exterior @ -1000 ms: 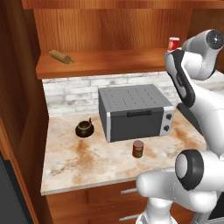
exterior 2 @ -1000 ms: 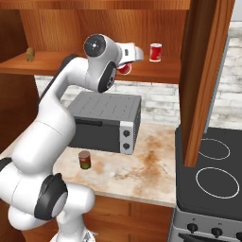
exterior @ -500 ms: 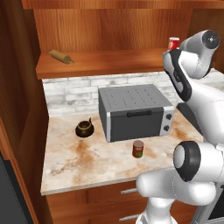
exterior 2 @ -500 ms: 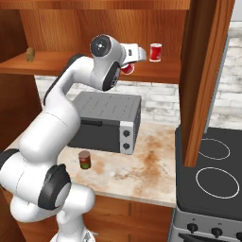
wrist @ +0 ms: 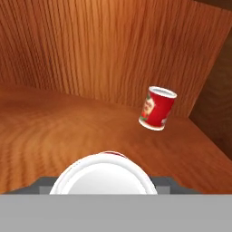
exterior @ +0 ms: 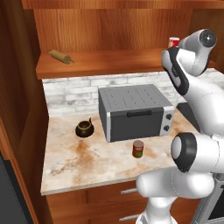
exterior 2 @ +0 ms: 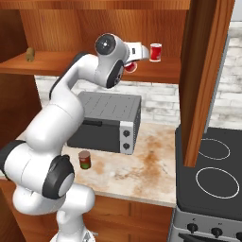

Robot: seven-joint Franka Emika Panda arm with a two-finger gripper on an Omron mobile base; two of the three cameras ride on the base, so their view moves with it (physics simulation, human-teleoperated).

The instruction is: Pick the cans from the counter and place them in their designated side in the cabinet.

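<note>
A bright red can (wrist: 157, 108) with a white band stands on the cabinet (exterior 2: 56, 61) shelf near its right wall, also in the right base view (exterior 2: 155, 52). My gripper (wrist: 104, 181) hovers just left of it over the shelf, shut on a second red can (exterior 2: 130, 66) whose white top (wrist: 103, 177) hides the fingertips. The dark brownish-red can (exterior: 138, 148) with a green label stands upright on the counter (exterior: 92, 162), in front of the toaster oven, and shows in the right base view as well (exterior 2: 85, 159).
A grey toaster oven (exterior: 133, 111) sits mid-counter with a squat dark pot (exterior: 83, 128) to its left. A rolling pin (exterior: 60, 56) lies at the shelf's left end. A black stovetop (exterior 2: 210, 170) and a wooden cabinet side panel (exterior 2: 203, 80) stand to the right.
The arm has shifted slightly forward, deeper over the shelf, carrying the held red can closer to the standing one. The cans on the shelf and counter have not moved.
</note>
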